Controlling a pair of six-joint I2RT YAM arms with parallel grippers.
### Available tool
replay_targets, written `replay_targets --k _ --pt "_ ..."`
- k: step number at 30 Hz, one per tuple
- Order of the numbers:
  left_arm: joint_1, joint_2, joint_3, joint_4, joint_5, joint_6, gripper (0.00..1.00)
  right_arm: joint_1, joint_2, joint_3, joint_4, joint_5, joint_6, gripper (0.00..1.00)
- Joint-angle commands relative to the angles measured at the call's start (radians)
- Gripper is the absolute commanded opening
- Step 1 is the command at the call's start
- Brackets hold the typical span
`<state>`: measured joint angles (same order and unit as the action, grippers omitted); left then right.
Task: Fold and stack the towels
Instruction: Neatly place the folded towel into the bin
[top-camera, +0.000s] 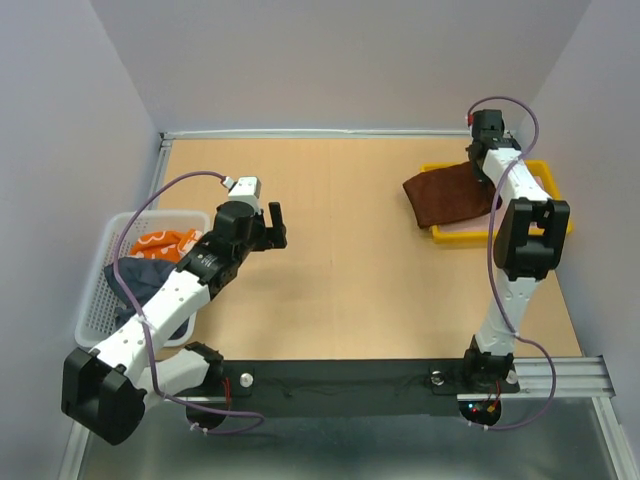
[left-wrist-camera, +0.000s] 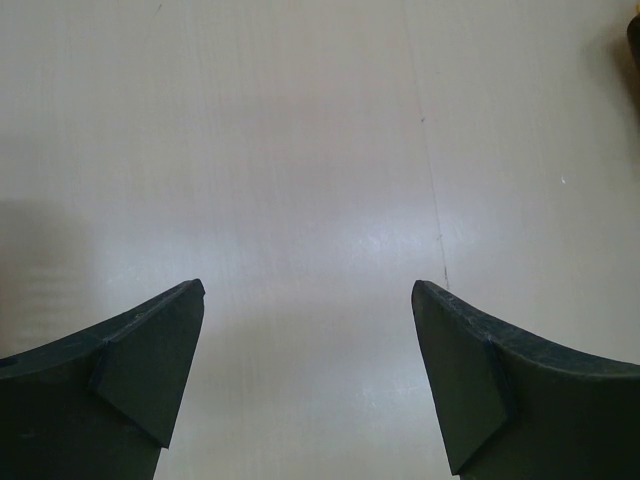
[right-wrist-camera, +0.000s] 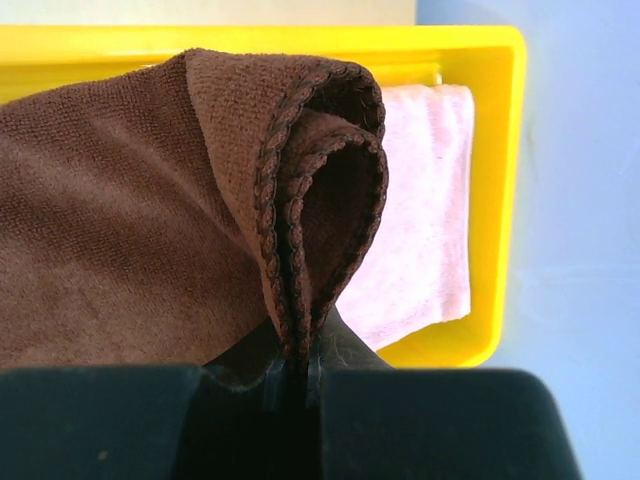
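Note:
A reddish-brown towel (top-camera: 445, 195) hangs folded over the left side of the yellow tray (top-camera: 548, 176), partly out over the table. My right gripper (top-camera: 486, 178) is shut on it. The right wrist view shows the towel's (right-wrist-camera: 150, 220) stitched edges pinched between the closed jaws of that gripper (right-wrist-camera: 297, 362). A pale pink towel (right-wrist-camera: 420, 230) lies flat in the tray (right-wrist-camera: 500, 150) beneath. An orange towel (top-camera: 165, 243) and a dark navy towel (top-camera: 140, 275) sit in the white basket. My left gripper (top-camera: 272, 224) is open well above bare table, its fingers (left-wrist-camera: 150, 360) wide apart around nothing.
The white mesh basket (top-camera: 100, 300) stands at the table's left edge, under my left arm. The tray sits at the far right by the wall. Grey walls close off the left, back and right. A black rail (top-camera: 350, 385) runs along the near edge.

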<state>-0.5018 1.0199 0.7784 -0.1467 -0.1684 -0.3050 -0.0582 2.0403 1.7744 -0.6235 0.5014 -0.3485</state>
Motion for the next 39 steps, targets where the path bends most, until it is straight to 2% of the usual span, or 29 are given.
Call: replay_targets --k 1,21,39 --pt "0.002 0.003 -0.008 0.033 -0.003 0.003 0.96 -0.031 0.011 0.045 0.087 0.092 -0.026 0.0" --pt "0.002 0.034 -0.008 0.039 0.009 0.006 0.96 -0.066 0.083 0.042 0.156 0.166 0.005 0.02" --pt "0.002 0.043 -0.007 0.042 0.017 0.006 0.96 -0.069 0.032 0.048 0.185 0.232 0.014 0.01"
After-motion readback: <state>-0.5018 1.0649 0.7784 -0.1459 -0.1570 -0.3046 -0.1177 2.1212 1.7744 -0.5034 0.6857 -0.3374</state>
